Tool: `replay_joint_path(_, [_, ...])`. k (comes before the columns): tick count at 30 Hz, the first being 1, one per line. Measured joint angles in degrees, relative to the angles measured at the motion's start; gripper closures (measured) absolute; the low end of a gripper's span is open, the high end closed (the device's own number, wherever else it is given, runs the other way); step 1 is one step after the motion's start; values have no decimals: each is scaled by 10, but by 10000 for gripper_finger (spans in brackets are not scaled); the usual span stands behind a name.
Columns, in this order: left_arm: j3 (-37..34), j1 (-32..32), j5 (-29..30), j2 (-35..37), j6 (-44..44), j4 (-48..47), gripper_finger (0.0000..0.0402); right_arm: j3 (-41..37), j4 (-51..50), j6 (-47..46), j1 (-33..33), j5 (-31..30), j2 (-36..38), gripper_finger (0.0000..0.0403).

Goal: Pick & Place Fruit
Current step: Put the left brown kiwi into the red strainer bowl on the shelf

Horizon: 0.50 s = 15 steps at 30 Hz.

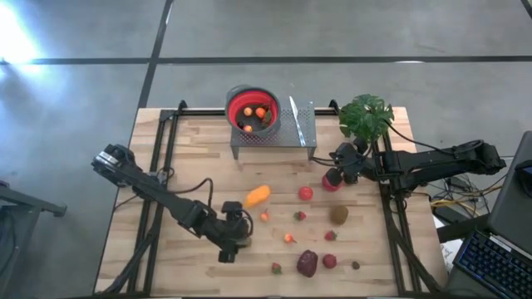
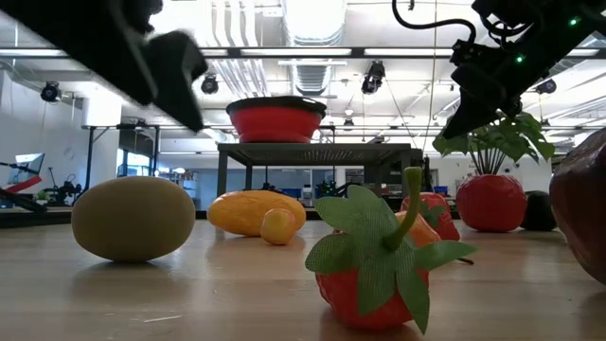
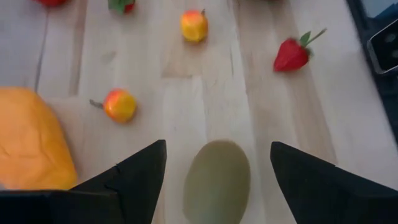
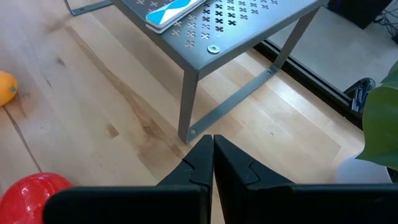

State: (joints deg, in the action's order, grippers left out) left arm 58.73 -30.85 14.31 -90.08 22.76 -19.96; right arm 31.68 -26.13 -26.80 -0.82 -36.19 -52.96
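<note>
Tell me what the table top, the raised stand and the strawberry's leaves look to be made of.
Table top: pale wood planks, matte, with visible grain and seams.
Raised stand: probably grey painted metal, a sheet punched with cross-shaped holes on thin legs.
Strawberry's leaves: likely fabric, since a fine weave shows on the green.

Ceiling lamps (image 2: 312, 24) lit the room evenly and brightly, with a white glare patch burning out the floor (image 1: 17, 37) at the high view's left edge. Shadows on the table (image 1: 199, 178) were soft and short. The green fruit (image 3: 216, 182) close under the left wrist camera looked blurred
</note>
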Motion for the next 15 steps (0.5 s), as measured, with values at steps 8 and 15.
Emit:
replay_joint_path(8, [-53,0,-1,0,22,40,110,0,0,0,0,0,0,394])
replay_joint_path(15, [-68,-1,-16,-33,11,67,110,0,1,0,0,0,0,394])
